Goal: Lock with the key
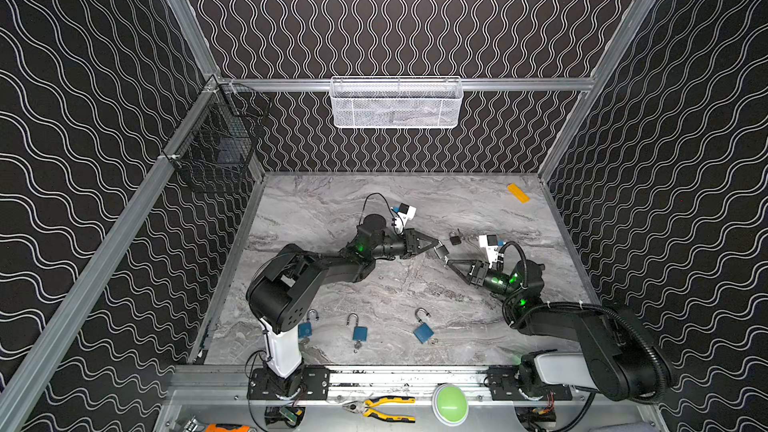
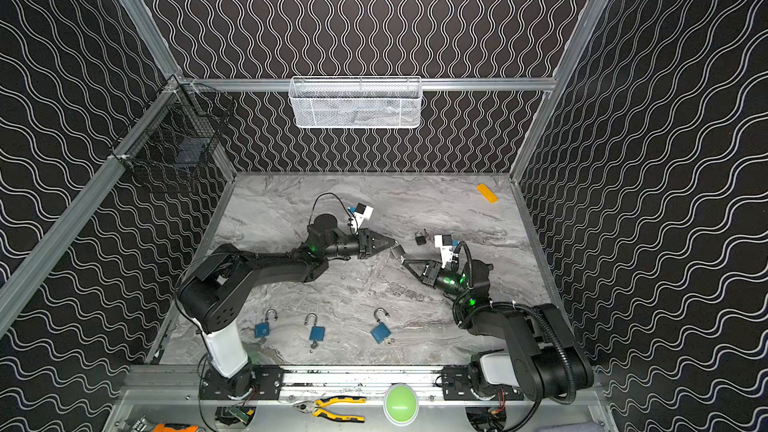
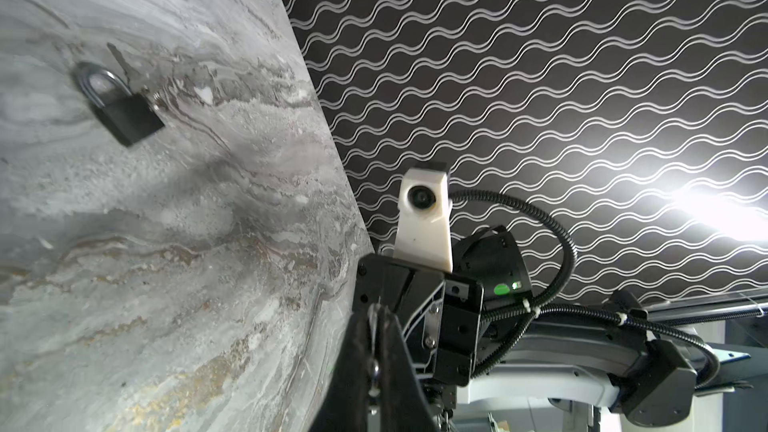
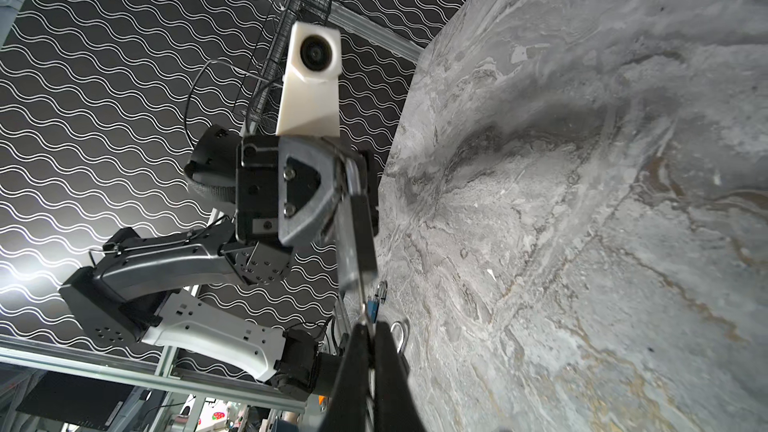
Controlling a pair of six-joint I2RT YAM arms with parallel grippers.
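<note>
Above the middle of the table, a black padlock (image 1: 441, 251) hangs in the air, and my left gripper (image 1: 437, 247) is shut on its silver shackle (image 4: 352, 178). In the right wrist view the dark lock body (image 4: 356, 238) hangs from the left fingers (image 4: 307, 201). My right gripper (image 4: 370, 326) is shut on the thin metal key (image 4: 364, 305), whose tip meets the bottom of the lock body. In the left wrist view only a sliver of metal shows between the shut left fingers (image 3: 357, 351); the lock body is hidden. In both top views the two grippers meet tip to tip.
A second black padlock (image 1: 455, 238) lies shut on the marble table (image 1: 332, 209) just behind the grippers. Three blue padlocks (image 1: 360, 332) with open shackles lie along the front. A yellow block (image 1: 518, 193) sits at the back right. A white basket (image 1: 396, 102) and a black wire basket (image 1: 220, 139) hang on the walls.
</note>
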